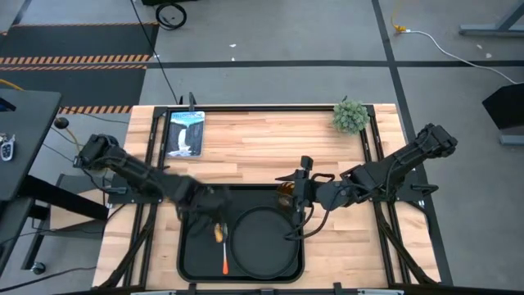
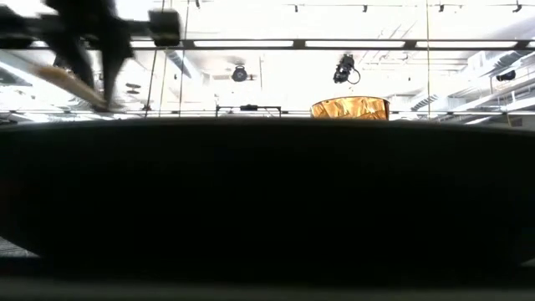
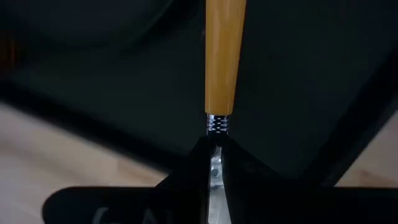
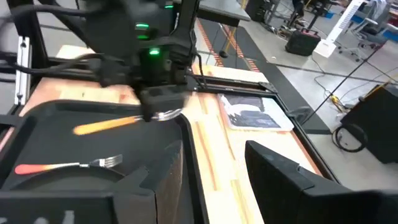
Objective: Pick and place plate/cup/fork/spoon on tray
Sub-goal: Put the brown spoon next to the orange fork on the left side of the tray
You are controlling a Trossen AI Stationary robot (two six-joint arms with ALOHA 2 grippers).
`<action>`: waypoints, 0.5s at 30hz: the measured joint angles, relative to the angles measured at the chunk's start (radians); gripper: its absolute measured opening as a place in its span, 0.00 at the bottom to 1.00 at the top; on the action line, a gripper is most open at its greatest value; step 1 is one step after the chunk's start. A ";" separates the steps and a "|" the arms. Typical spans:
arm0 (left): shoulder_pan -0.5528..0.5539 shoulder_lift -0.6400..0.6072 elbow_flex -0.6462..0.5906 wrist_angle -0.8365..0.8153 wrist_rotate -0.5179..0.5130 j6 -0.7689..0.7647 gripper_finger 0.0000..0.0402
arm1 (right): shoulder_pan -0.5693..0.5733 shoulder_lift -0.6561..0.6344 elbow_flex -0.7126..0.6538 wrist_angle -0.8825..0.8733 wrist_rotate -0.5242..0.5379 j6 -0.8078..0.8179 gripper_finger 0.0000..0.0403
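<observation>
The black tray (image 1: pixel 196 262) lies at the table's near middle, with the round black plate (image 1: pixel 260 239) lying in its right half. The fork (image 1: pixel 225 260) lies on the tray floor left of the plate, tines toward the far side; it also shows in the right wrist view (image 4: pixel 62 167). The amber cup (image 1: pixel 286 193) stands at the tray's far right corner and shows in the low view (image 2: pixel 349 109). My left gripper (image 1: pixel 210 208) is shut on the spoon (image 4: pixel 118 123) over the tray's left part. My right gripper (image 1: pixel 298 195) is open and empty beside the cup. My left gripper pinches the spoon's metal end (image 3: pixel 216 124), where the neck meets the handle, between its two fingers. The fingers point down across the spoon. The yellow-orange handle (image 3: pixel 222 56) sticks out past the fingertips toward the table's near side. The spoon is lifted clear above the tray (image 2: pixel 63 79).
A printed card or booklet (image 1: pixel 184 133) lies at the table's far left, and a small green plant (image 1: pixel 350 116) stands at the far right. Bare wooden table (image 1: pixel 262 152) lies beyond the tray.
</observation>
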 joint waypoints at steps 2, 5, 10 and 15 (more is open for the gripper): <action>-0.066 0.018 0.000 0.027 -0.002 -0.009 0.07 | 0.000 0.005 0.000 0.002 0.000 0.007 0.45; -0.150 0.063 0.000 0.067 -0.002 -0.011 0.08 | 0.000 0.023 0.000 0.015 0.001 0.011 0.45; -0.245 0.170 0.001 0.112 0.002 0.019 0.07 | -0.001 0.037 0.001 0.043 -0.001 0.008 0.45; -0.284 0.240 0.001 0.178 0.043 -0.009 0.08 | 0.000 0.042 0.000 0.064 -0.008 0.006 0.45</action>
